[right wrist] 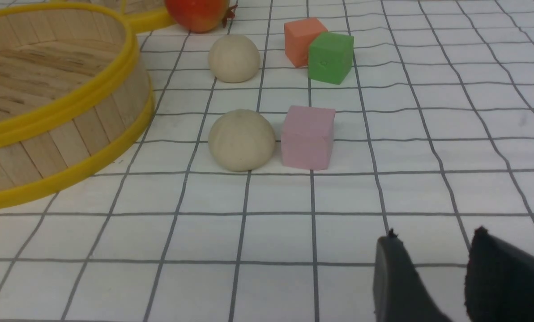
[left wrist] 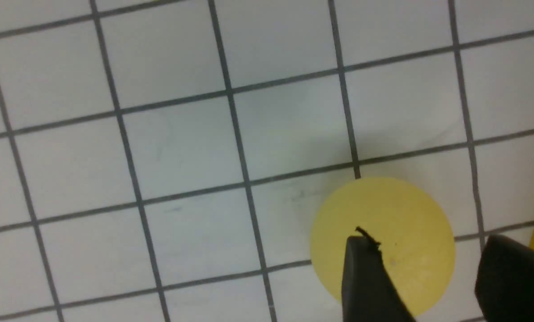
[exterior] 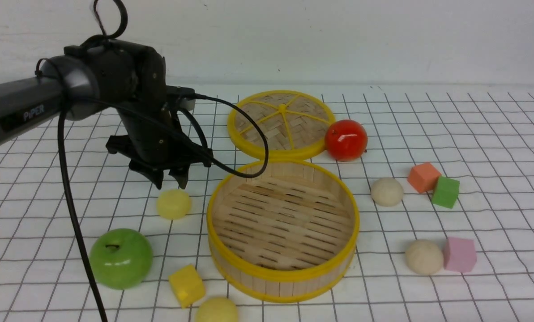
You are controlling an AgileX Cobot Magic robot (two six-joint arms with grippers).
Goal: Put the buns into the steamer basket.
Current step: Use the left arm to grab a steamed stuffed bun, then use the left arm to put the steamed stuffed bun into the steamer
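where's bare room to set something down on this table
Widest bare cloth: right of the orange cube, green cube and pink cube. The steamer basket's floor is empty too. Crowded left of it: green apple, yellow cube, two yellow buns, left gripper.

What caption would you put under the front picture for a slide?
Left gripper open above a yellow bun, beside the empty steamer basket; three more buns lie outside it.
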